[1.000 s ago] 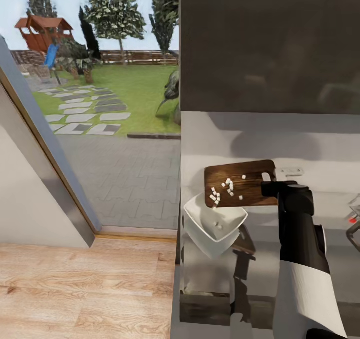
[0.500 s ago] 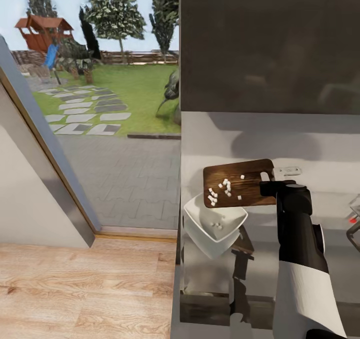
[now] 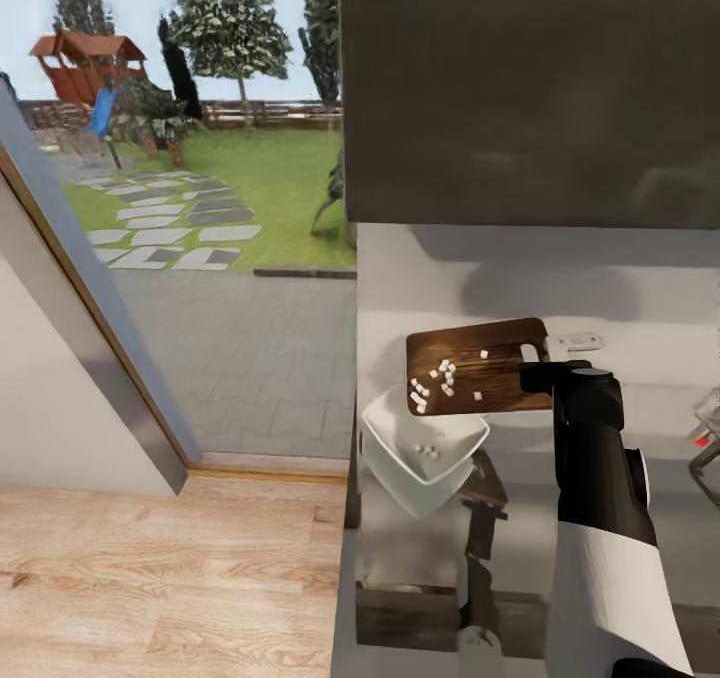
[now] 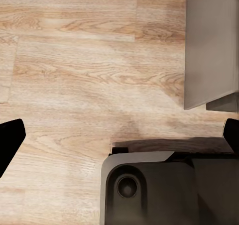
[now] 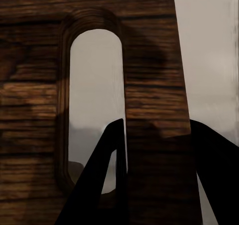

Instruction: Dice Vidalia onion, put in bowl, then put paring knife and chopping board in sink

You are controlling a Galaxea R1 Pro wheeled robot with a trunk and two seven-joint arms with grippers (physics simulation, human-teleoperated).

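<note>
My right gripper (image 3: 537,366) is shut on the handle-hole end of the dark-brown chopping board (image 3: 480,358), held tilted above the counter's left end. Several white diced onion pieces (image 3: 440,378) lie near the board's lower left edge. Just beneath that edge sits the white bowl (image 3: 395,436) on the glossy countertop (image 3: 420,548), with a few onion pieces (image 3: 430,450) inside. In the right wrist view the gripper (image 5: 157,180) clamps the strip of the board (image 5: 149,60) beside the oval hole. My left gripper (image 4: 119,135) hangs open over the floor. The paring knife is out of view.
A dark upper cabinet (image 3: 530,88) hangs above the counter. The faucet with its red knob (image 3: 703,440) shows at the right edge. Left of the counter lie wooden floor (image 3: 150,578) and a glass wall onto the garden. My base (image 4: 164,190) sits below the left gripper.
The whole view has shifted slightly. Onion pieces have slid down the tilted board toward its lower left edge, and more of them now lie in the bowl.
</note>
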